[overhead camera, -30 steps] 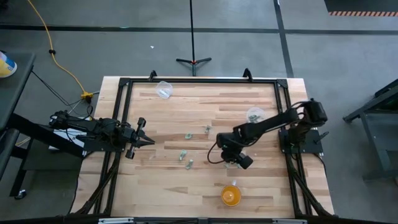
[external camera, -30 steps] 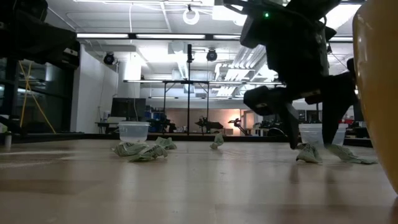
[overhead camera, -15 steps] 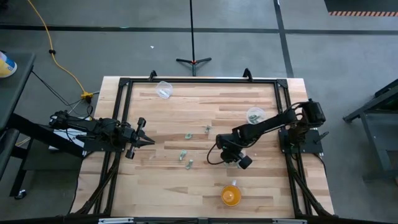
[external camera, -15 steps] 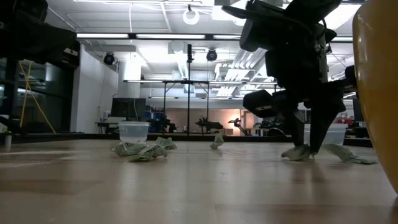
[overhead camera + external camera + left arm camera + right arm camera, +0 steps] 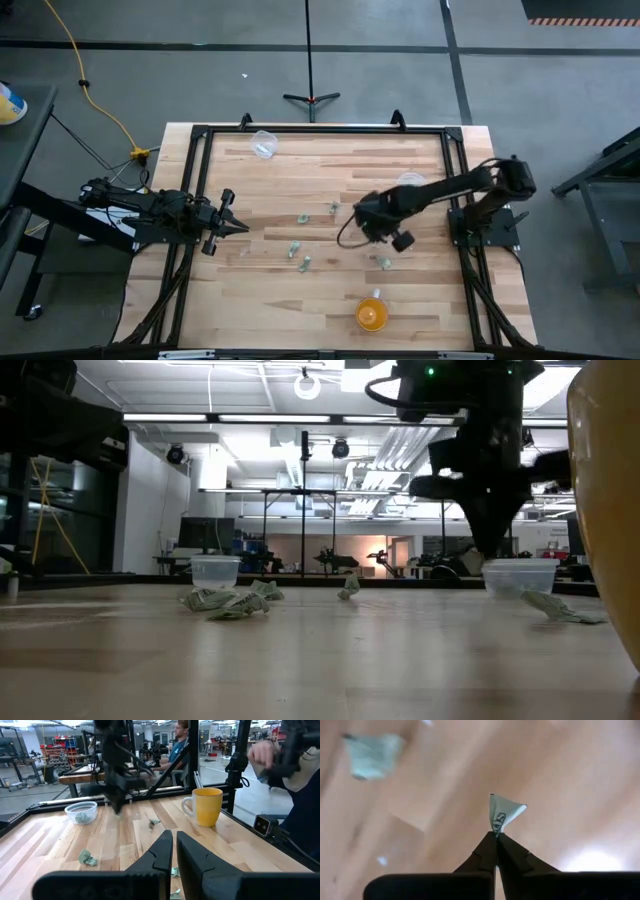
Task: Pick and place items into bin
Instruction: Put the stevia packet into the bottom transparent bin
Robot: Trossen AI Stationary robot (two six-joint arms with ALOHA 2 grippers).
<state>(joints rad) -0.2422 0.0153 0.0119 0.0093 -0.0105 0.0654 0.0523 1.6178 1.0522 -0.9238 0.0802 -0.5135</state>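
1. Right claw [image 5: 496, 836]: raised above the middle-right of the wooden surface [image 5: 330, 170], fingers pressed together on one small pale green-grey piece [image 5: 503, 816]; piece stands up out of the fingertips, clear of the wood.
2. Same claw in the high view [image 5: 380, 222]: just beside a clear round cup [image 5: 409, 182] near the right edge, arm reaching in from the right side.
3. Same claw in the low view [image 5: 490, 550]: hanging above the clear cup [image 5: 519, 576], off the surface.
4. Left claw [image 5: 174, 837]: parked at the left edge of the surface, fingers nearly together with only a thin gap between them, holding nothing.
5. Loose pieces on the wood: one near the centre [image 5: 304, 218], one beside it [image 5: 334, 208], two lower down [image 5: 293, 249] [image 5: 305, 264], one below the right claw [image 5: 385, 262]. All lying flat, well apart from the left claw.
6. Second clear round cup [image 5: 263, 143]: near the far edge, left of centre, empty.
7. Orange cup [image 5: 371, 314]: near the front edge, upright, apart from the pieces.
8. Left wrist view: a person's blurred hand [image 5: 264, 753] beyond the surface edge.
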